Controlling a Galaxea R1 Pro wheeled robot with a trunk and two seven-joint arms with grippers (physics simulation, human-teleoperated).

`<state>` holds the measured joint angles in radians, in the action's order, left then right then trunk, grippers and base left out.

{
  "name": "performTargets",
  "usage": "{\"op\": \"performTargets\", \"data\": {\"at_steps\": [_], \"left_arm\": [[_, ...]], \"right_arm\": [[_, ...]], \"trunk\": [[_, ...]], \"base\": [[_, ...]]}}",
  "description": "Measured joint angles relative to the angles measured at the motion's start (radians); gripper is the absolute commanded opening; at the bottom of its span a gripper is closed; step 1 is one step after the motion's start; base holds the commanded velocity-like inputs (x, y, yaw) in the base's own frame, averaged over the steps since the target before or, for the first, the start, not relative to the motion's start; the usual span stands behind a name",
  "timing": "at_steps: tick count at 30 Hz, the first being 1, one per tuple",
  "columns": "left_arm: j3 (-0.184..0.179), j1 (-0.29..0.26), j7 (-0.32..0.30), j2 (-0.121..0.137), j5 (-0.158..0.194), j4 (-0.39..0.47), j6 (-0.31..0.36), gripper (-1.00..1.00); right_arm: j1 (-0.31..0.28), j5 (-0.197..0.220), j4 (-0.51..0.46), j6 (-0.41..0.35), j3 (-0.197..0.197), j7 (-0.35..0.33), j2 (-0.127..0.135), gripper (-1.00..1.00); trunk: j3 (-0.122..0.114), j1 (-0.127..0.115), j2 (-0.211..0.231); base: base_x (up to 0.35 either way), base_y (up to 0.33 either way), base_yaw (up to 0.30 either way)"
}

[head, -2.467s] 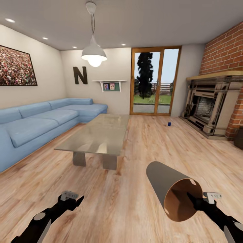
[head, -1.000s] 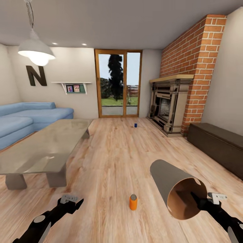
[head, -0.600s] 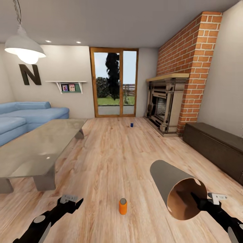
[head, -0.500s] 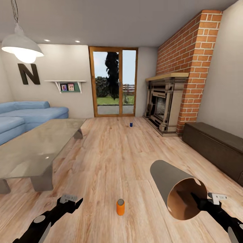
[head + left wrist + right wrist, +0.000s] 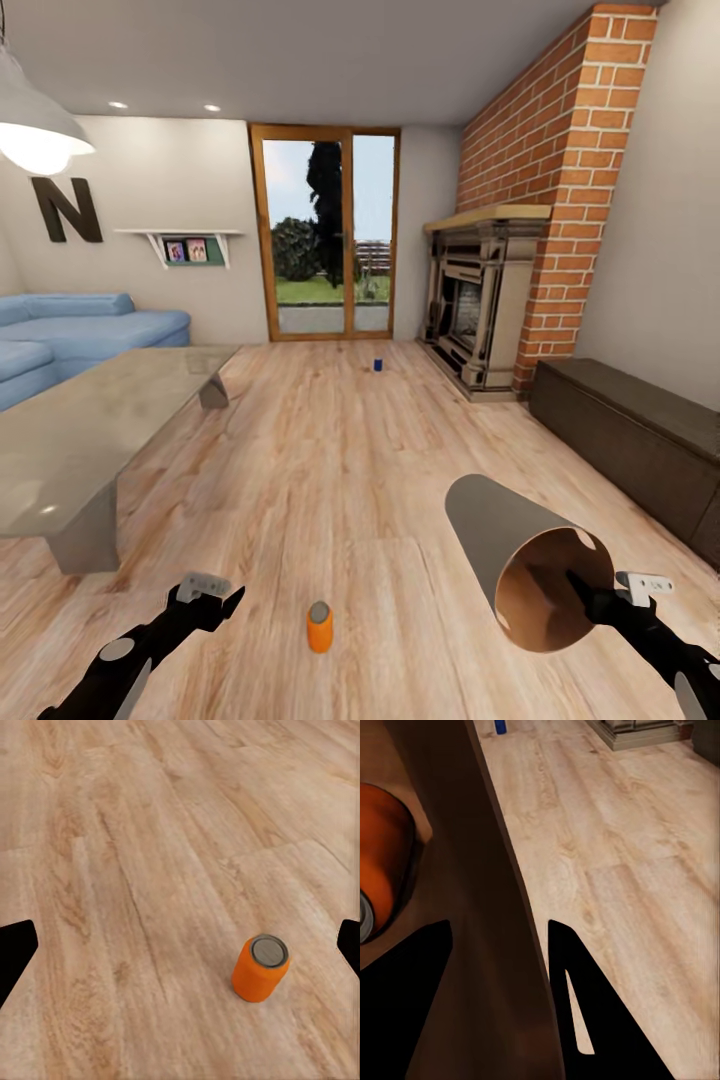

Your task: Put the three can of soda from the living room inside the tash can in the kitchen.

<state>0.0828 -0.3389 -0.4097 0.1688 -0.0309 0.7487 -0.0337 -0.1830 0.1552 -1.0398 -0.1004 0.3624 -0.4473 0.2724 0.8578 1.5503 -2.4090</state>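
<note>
Head view shows your right gripper (image 5: 590, 597) jaws clamping the tash can (image 5: 520, 565) rim at lower right; left gripper (image 5: 205, 592) jaws released beside the orange can (image 5: 319, 627).

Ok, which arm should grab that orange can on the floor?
Left. The left gripper is open and free, with the orange can just ahead of it. The right gripper is clamped on the trash can rim.

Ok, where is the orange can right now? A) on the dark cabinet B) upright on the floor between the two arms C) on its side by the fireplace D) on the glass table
B: the orange can stands upright on the wood floor, between the left gripper and the bin held by the right one.
</note>
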Motion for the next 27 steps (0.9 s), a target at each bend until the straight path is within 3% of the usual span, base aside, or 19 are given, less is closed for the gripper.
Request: {"op": "performTargets", "data": {"at_steps": [14, 27], "left_arm": [[0.000, 0.000, 0.000, 0.000, -0.001, 0.000, -0.002, 1.00], [0.001, 0.000, -0.001, 0.001, 0.000, -0.041, -0.001, 1.00]], "right_arm": [[0.001, -0.002, 0.000, 0.000, -0.001, 0.004, -0.001, -1.00], [0.001, -0.005, 0.002, 0.006, -0.001, 0.007, -0.002, -1.00]], "trunk": [[0.022, 0.000, 0.000], [0.039, 0.000, 0.000]], "base": [[0.218, -0.247, 0.000], [0.290, -0.030, 0.000]]}}
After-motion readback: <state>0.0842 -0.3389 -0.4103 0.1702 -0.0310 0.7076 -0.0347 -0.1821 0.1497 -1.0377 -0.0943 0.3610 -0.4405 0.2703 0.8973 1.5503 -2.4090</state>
